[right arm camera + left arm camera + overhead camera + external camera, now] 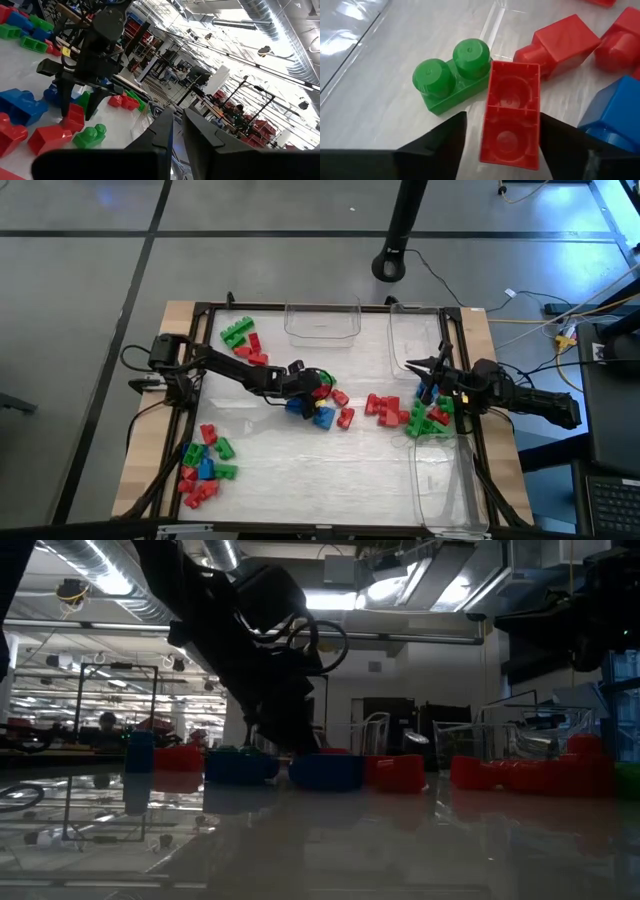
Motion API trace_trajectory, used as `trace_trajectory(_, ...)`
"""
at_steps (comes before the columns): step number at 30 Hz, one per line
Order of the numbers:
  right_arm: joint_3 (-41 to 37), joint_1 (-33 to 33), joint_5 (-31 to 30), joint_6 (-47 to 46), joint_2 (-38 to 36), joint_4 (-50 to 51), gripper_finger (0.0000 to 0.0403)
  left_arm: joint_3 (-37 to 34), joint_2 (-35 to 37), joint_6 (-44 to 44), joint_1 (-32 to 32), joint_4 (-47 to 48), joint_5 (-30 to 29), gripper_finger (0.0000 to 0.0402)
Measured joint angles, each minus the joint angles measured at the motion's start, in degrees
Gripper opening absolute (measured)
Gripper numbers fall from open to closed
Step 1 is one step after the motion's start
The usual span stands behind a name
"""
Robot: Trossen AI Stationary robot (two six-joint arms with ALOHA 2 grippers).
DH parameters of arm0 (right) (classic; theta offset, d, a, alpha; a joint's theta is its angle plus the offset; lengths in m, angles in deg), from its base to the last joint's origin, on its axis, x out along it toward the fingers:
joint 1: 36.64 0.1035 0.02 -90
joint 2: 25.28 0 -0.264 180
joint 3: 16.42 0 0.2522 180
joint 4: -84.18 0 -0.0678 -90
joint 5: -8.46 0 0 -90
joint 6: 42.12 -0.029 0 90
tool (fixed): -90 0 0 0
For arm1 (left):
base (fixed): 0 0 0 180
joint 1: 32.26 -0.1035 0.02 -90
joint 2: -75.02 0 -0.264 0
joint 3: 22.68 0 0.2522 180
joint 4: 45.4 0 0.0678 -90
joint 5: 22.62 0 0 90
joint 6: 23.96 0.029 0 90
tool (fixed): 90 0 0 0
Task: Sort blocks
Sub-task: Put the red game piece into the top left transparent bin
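Looks like the grab step: the left gripper [502, 137] sits mid-frame in the overhead shot, fingers spread either side of an upturned red block [511, 117] beside a green block [452, 75], not pinching yet, so next it needs to squeeze and lift; the right gripper [425, 370], slightly open, waits at right.

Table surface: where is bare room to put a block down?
Bare mat lies between the lower-left pile and the lower-right bin, and between the upper bin and the centre cluster. It is crowded around the left gripper and right gripper.
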State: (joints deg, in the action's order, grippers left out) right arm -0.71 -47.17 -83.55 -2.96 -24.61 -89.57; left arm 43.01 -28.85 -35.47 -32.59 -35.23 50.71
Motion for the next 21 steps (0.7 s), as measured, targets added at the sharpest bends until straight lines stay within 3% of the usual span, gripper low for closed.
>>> trace_trajectory(9,0.0,0.01,-0.01,0.0,0.0,0.0,0.0044,0.02,0.14,1.35,0.01,-0.12,-0.03,0.012)
trace_trajectory(21,0.0,0.0,-0.17,-0.01,0.0,0.07,0.0044,0.29,10.79,3.48,-0.04,1.24,-1.58,0.0132)
